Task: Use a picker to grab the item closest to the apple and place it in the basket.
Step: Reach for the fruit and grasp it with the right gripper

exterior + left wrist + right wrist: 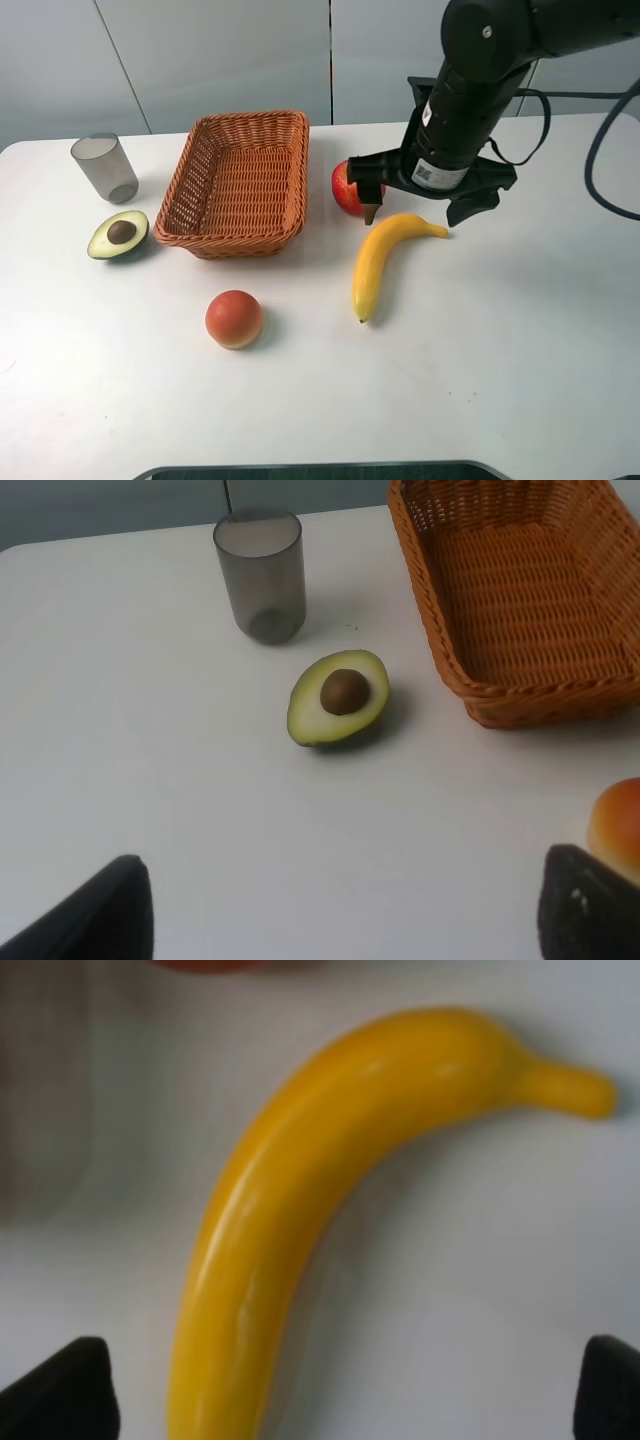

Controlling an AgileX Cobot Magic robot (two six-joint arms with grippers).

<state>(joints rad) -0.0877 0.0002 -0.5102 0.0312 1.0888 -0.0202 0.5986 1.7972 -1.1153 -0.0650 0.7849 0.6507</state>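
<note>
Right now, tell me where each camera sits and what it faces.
High camera: above the table, looking down on basket, apple, banana; right arm shows.
Left wrist: faces avocado, cup and basket; left gripper tips show.
Right wrist: close over the banana; right gripper tips show.
Shared: banana in high and right wrist views.

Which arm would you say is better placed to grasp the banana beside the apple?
Right: the right tool, open, hovers over the banana; the left tool is near the avocado.
</note>
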